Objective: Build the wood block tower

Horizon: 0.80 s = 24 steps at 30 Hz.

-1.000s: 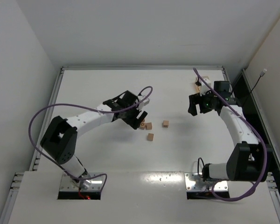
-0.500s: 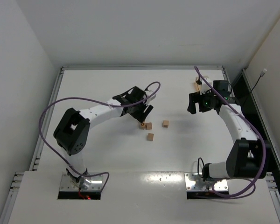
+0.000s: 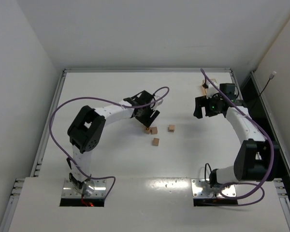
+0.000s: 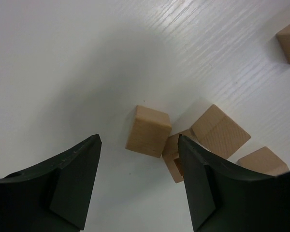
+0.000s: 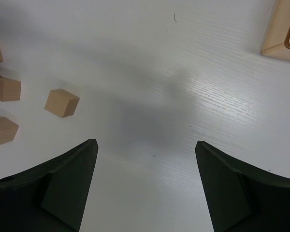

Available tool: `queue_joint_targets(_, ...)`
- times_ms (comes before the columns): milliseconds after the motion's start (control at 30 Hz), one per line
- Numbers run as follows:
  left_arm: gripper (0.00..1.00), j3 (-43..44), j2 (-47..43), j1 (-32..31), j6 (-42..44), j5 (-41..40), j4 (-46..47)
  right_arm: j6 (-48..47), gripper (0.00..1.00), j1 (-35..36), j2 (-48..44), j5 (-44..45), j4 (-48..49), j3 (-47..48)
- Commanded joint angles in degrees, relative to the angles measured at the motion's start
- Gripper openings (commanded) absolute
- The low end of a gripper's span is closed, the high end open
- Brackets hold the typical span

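Several small tan wood blocks lie loose on the white table, none stacked. In the top view, two blocks (image 3: 151,130) touch, one (image 3: 156,141) lies nearer and one (image 3: 171,128) lies to the right. My left gripper (image 3: 147,121) is open just above the touching pair. In the left wrist view the left gripper (image 4: 138,138) is open over a cube (image 4: 149,131), with a dark-marked block (image 4: 174,159) by the right finger. My right gripper (image 3: 202,107) is open and empty, well right of the blocks. In the right wrist view the right gripper (image 5: 145,143) has blocks (image 5: 62,102) at its far left.
A tan tray (image 3: 203,88) lies at the back right, behind my right gripper, and shows in the right wrist view (image 5: 282,34). More cubes (image 4: 220,131) lie just right of my left gripper's right finger. White walls enclose the table.
My left gripper has moved right and forward, now over the touching blocks, and its elbow has swung in. The right arm has barely moved. The blocks have not moved.
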Motion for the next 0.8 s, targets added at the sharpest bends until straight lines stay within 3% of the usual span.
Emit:
queue_joint_targets(0, 0.61, 2.6, 1.0, 0.6, 0.4, 1.2, 0.8, 0.7, 0.80, -0.2, 0.5, -0.7, 2.0, 1.9)
queue_joint_targets(133, 0.50, 3.2, 2.3, 0.6, 0.9, 1.7, 0.8, 0.7, 0.80, -0.2, 1.0, -0.7, 2.0, 1.9)
queue_joint_targets(433, 0.45, 4.3, 3.8, 0.6, 2.0, 3.3, 0.3, 0.7, 0.80, -0.2, 1.0, -0.7, 2.5, 1.9)
queue_joint_targets(533, 0.23, 4.3, 3.8, 0.6, 1.5, 3.3, -0.3, 0.7, 0.80, -0.2, 1.5, -0.7, 2.5, 1.9)
queue_joint_targets(567, 0.07, 4.8, 3.8, 0.6, 1.4, 3.3, -0.3, 0.7, 0.80, -0.2, 1.5, -0.7, 2.5, 1.4)
queue_joint_targets(600, 0.00, 5.4, 3.8, 0.6, -0.4, 3.3, -1.8, 0.7, 0.80, -0.2, 1.5, -0.2, 2.5, 1.4)
queue_joint_targets(767, 0.00, 9.1, 5.6, 1.9, -11.5, 2.6, -5.6, 1.3, 0.80, -0.2, 2.0, -0.2, 2.5, 1.4)
